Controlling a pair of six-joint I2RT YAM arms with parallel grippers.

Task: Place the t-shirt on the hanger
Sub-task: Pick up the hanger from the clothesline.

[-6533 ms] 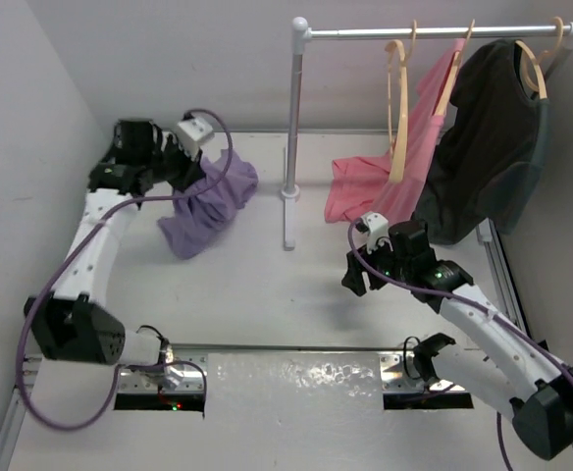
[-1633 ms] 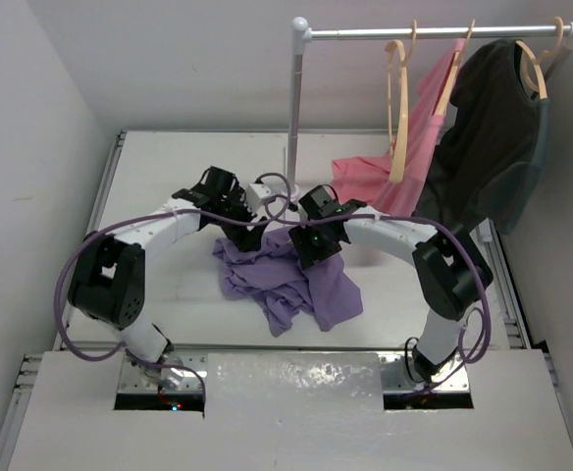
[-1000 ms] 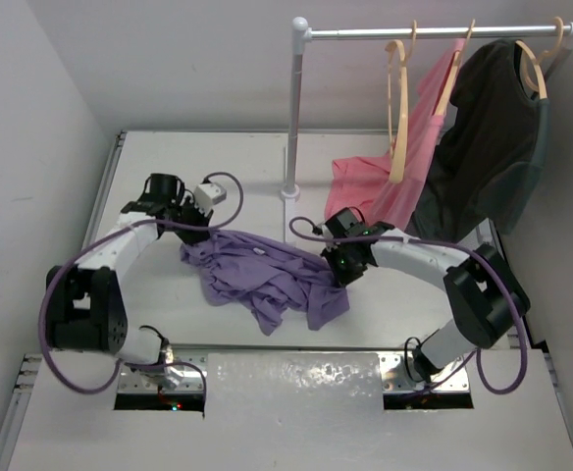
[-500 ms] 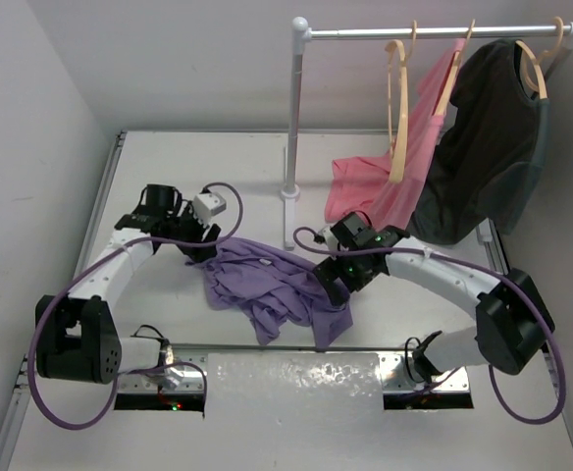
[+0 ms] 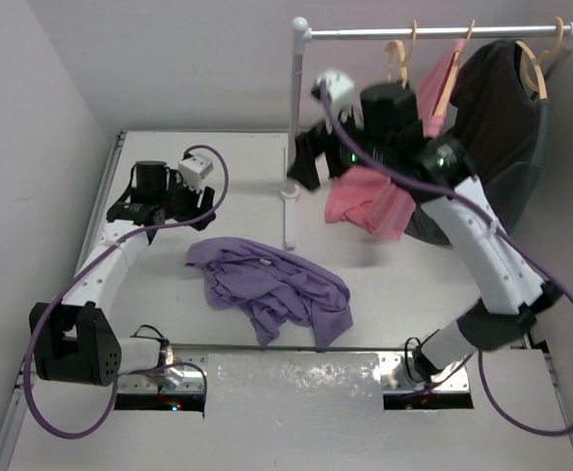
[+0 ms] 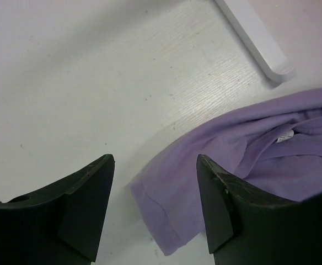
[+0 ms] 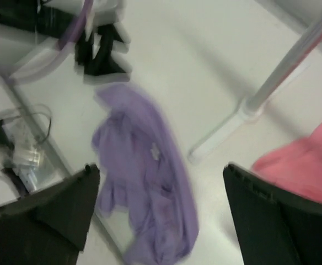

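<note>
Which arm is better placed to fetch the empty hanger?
Right: the right hand, open, is raised beside the rail near the hanger; the left hand is low by the t-shirt.

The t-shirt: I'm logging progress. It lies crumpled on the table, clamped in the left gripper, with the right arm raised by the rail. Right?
No, the left gripper holds nothing. The left wrist view shows its jaws apart and empty. The t-shirt does lie crumpled on the table, with the right arm raised by the rail.
</note>
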